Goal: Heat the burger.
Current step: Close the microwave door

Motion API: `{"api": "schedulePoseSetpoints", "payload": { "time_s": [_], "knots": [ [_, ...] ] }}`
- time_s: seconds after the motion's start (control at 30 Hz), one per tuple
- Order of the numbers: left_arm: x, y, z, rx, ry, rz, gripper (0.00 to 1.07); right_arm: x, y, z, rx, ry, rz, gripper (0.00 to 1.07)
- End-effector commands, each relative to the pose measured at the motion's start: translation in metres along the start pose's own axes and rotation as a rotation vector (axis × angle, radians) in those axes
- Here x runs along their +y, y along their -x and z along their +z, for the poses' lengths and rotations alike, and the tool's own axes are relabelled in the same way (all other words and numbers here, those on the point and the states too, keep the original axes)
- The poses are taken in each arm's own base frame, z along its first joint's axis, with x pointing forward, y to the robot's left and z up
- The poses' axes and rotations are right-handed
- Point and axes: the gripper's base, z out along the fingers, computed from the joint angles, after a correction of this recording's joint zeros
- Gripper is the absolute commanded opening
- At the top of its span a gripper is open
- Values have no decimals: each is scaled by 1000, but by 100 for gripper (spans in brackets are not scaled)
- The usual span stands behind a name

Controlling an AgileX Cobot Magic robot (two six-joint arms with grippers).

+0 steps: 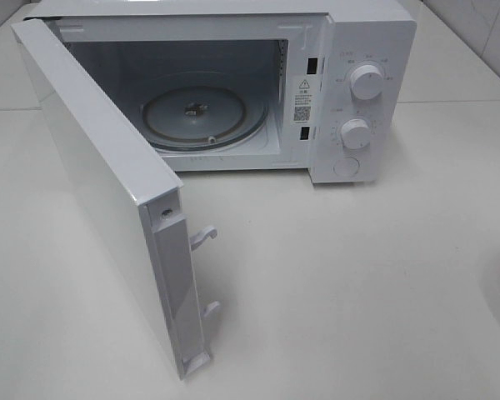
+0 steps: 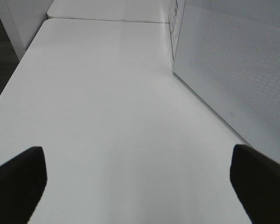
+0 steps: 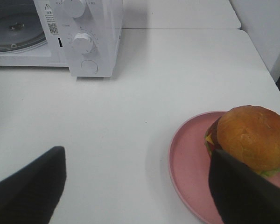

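Two empty wide-open claws, left and right (burger beside one finger), over bare table.

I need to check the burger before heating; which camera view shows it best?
The right wrist view: the burger sits on its pink plate, bun and fillings visible. The exterior high view and the left wrist view do not show it.

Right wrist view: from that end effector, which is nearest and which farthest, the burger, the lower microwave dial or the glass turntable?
1. Burger: on the pink plate, beside one finger.
2. Lower microwave dial: across the table, on the control panel.
3. Glass turntable: inside the open microwave, farthest.
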Motion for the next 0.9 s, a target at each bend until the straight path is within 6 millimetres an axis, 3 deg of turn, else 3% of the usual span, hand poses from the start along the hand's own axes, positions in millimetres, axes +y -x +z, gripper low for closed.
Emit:
{"api": "schedulePoseSetpoints", "payload": {
  "time_s": [0.03,0.9],
  "knots": [
    [0,-1,-1,-8,-3,-1,100,1,-2,-4,-45,-13,21,76],
    [0,-1,-1,-8,-3,-1,100,1,-2,-4,-45,-19,25,76]
  ]
}}
